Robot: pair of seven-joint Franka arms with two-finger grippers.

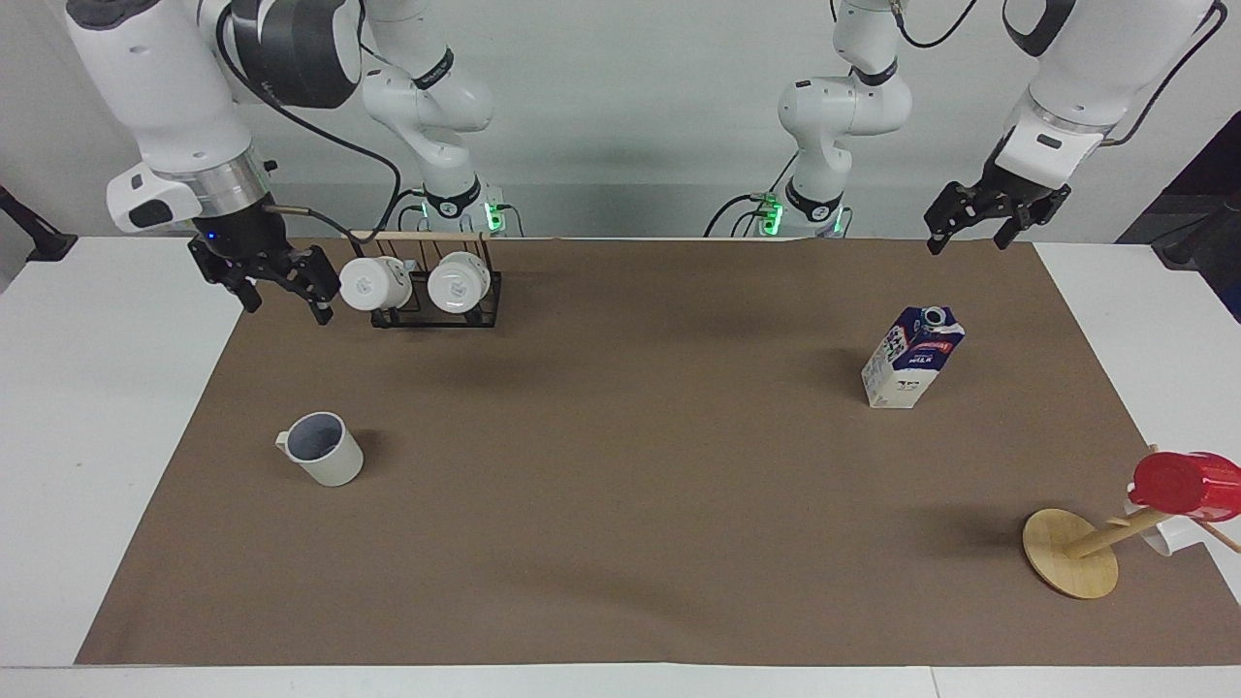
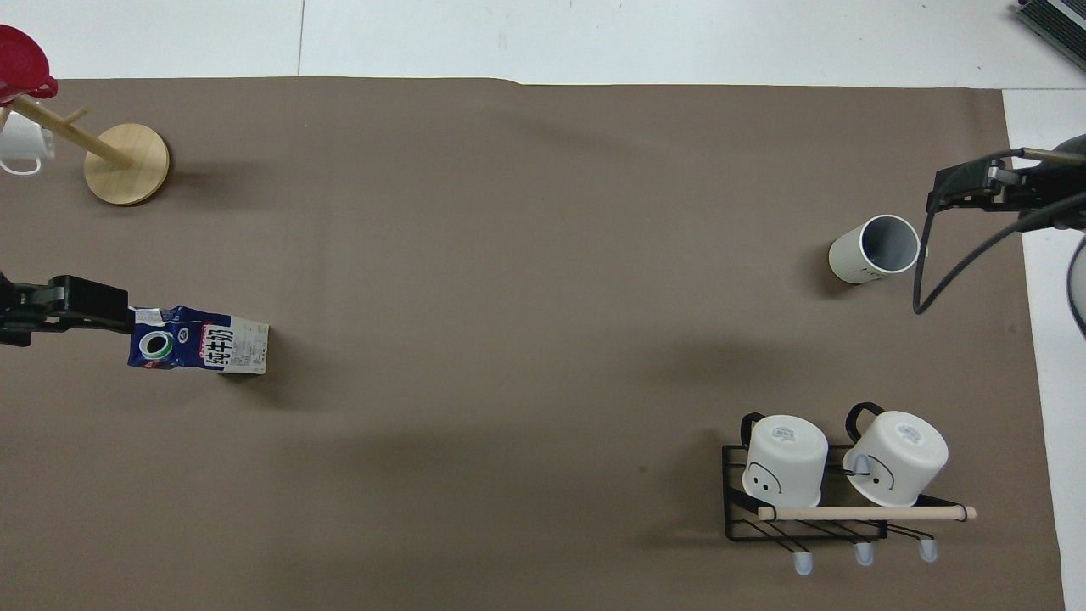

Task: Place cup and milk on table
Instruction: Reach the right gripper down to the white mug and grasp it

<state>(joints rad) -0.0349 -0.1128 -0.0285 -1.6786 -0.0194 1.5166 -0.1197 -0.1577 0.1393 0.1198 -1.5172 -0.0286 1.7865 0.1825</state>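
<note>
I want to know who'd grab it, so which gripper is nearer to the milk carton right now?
Left. The left gripper hangs open near the table's side edge, at the milk carton's end. The right gripper is open near the lone white cup, at the opposite end.

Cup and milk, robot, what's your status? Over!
Both grippers, left gripper and right gripper, open, empty, raised. Cup and milk upright on table, far apart. Nothing in the way.

Cup and milk are set apart on the surface [image 1: 620, 582].
The cup [image 1: 321, 449] is placed toward the right arm's end, the milk [image 1: 911, 357] toward the left arm's end.
</note>
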